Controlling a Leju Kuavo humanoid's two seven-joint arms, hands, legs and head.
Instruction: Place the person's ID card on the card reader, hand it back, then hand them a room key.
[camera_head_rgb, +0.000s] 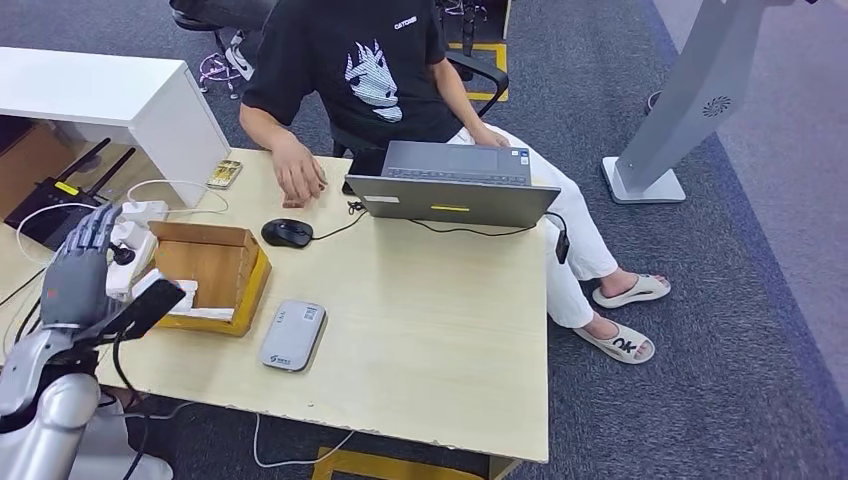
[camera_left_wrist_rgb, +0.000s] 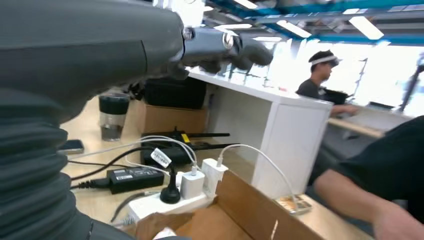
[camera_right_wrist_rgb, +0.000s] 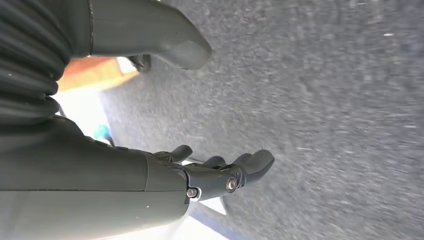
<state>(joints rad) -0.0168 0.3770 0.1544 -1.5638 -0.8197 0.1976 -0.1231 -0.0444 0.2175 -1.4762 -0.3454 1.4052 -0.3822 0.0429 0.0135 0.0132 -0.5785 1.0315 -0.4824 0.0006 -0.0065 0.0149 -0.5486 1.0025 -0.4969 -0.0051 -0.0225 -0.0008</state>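
The grey-white card reader (camera_head_rgb: 292, 334) lies flat on the wooden table (camera_head_rgb: 430, 330), just right of an open cardboard box (camera_head_rgb: 215, 262) with white cards (camera_head_rgb: 188, 297) in it. My left hand (camera_head_rgb: 80, 268) is raised at the table's left edge beside that box, fingers (camera_left_wrist_rgb: 225, 47) spread and pointing forward, thumb toward the box, holding nothing. The box's wall (camera_left_wrist_rgb: 245, 205) lies under the hand in the left wrist view. The person's hand (camera_head_rgb: 300, 175) rests flat on the far side of the table. My right hand (camera_right_wrist_rgb: 210, 175) hangs over grey carpet, fingers loosely bent and empty.
A grey laptop (camera_head_rgb: 455, 185), a black mouse (camera_head_rgb: 287, 233) and a small gold-coloured item (camera_head_rgb: 224, 173) sit near the person. A white power strip (camera_head_rgb: 130, 245) with plugs and cables and a black router (camera_head_rgb: 55, 205) lie behind my left hand. A white cabinet (camera_head_rgb: 110, 95) stands far left.
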